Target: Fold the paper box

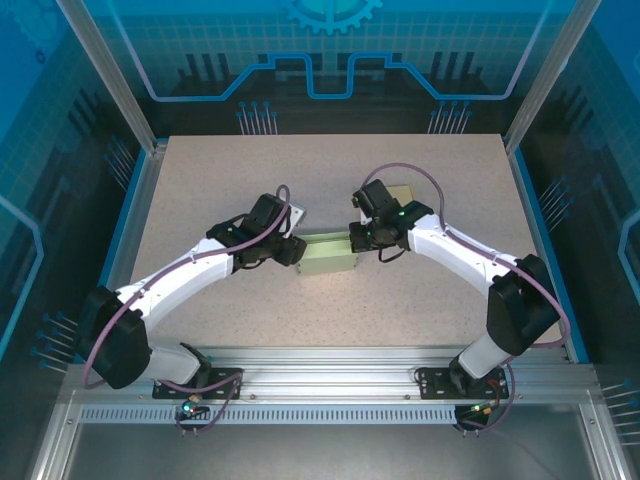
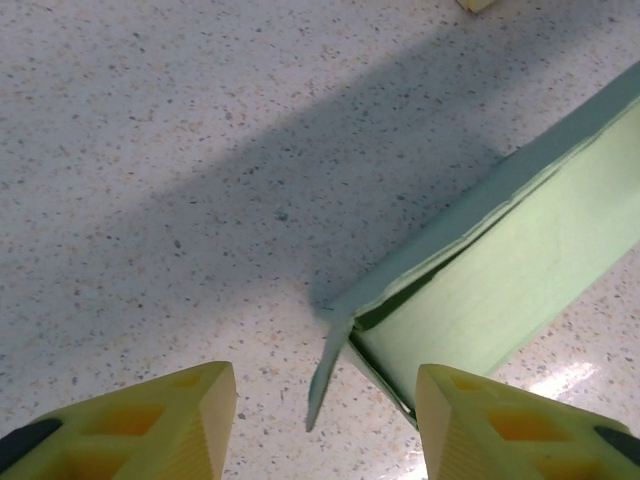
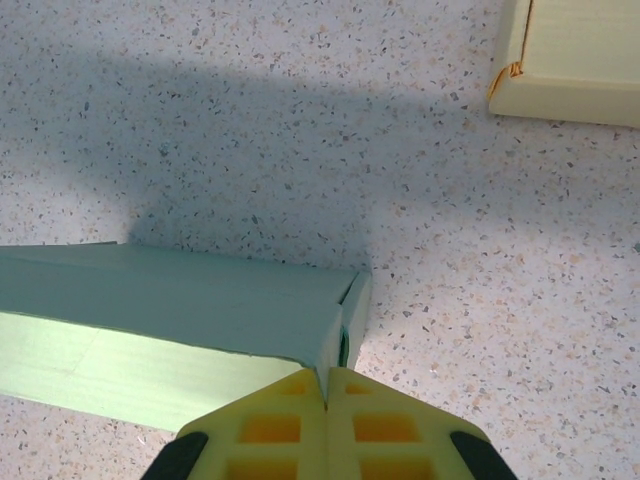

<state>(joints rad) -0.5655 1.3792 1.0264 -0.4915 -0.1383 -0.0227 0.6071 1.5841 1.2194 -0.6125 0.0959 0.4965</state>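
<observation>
The pale green paper box [image 1: 330, 258] stands part-folded in the middle of the table, between the two arms. My left gripper [image 1: 295, 250] is open at the box's left end. In the left wrist view its yellow fingers [image 2: 190, 410] stand apart, and a loose narrow flap [image 2: 328, 370] of the box [image 2: 520, 270] hangs out between them, touching neither. My right gripper [image 1: 358, 238] is at the box's right end. There its fingers [image 3: 300, 420] are pressed together, with the thin corner edge of the box [image 3: 200, 300] running into the seam between them.
A cream-coloured flat box [image 3: 580, 60] lies on the speckled table beyond the right gripper, seen behind the right arm [image 1: 402, 192] from above. Aluminium frame posts and blue walls bound the table [image 1: 200, 170] on the left, right and back.
</observation>
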